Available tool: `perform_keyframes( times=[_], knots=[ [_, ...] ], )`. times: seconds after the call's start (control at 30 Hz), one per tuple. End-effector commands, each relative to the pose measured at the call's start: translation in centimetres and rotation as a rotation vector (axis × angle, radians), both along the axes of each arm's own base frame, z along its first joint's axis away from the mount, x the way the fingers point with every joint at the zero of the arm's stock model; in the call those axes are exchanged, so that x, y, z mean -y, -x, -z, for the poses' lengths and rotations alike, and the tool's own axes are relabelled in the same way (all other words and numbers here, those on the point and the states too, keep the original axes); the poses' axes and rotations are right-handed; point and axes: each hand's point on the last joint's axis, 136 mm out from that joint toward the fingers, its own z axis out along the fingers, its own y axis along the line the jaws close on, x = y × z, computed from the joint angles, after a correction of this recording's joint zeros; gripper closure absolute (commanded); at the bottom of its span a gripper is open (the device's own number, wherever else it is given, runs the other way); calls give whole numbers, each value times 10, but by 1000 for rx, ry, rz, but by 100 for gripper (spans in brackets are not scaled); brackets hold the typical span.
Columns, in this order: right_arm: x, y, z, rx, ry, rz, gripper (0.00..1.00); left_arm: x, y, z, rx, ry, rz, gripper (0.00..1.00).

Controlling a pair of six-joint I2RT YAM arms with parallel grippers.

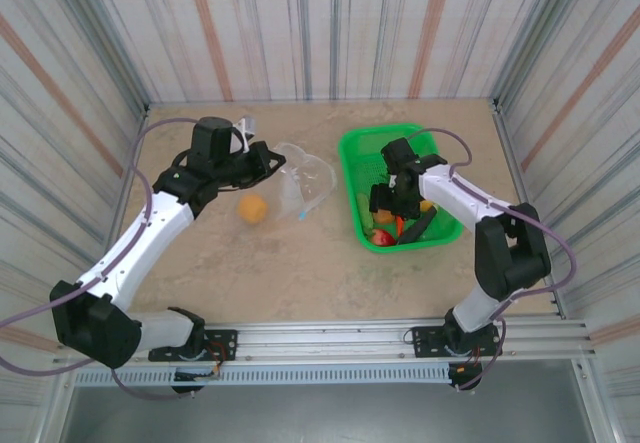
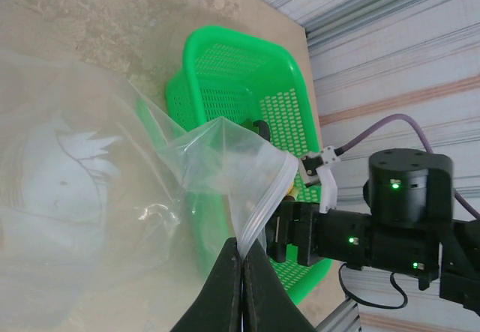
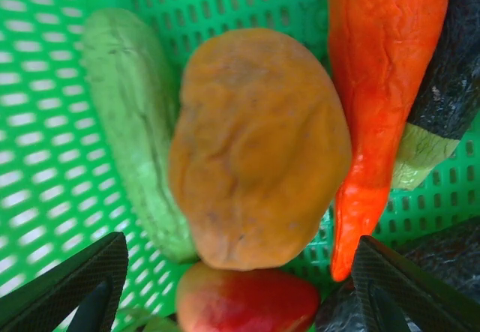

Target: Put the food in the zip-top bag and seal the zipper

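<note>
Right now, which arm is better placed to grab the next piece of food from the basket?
The right. Its open right gripper hangs over the brown potato in the green basket, while the left gripper is shut on the zip-top bag at its mouth edge, holding it.

The left arm stretches forward and inward with its wrist level. The left gripper has its jaws pressed flat together, with an edge of the bag pinched at their tips. The right arm folds back at the elbow, wrist bent downward. The right gripper points straight down, its fingers standing wide apart.
</note>
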Motion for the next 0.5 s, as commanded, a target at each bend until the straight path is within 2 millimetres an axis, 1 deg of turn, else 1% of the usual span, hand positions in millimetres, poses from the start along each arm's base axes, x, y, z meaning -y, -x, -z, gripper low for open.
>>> perform_keyframes(
  times=[0.0, 0.13, 0.27, 0.33, 0.47],
  knots=[
    [9, -15, -5, 26, 56, 44, 18, 1, 0, -13, 76, 1, 7, 100],
    [8, -24, 6, 7, 70, 43, 18, 4, 2, -16, 81, 0, 20, 100],
    [12, -33, 20, -15, 85, 46, 20, 1, 2, -13, 60, -16, -5, 100],
    [13, -34, 25, -27, 86, 51, 21, 3, 2, -14, 56, -6, 4, 100],
    [9, -34, 35, -51, 64, 43, 25, 7, 5, -18, 65, 8, 31, 100]
  ],
)
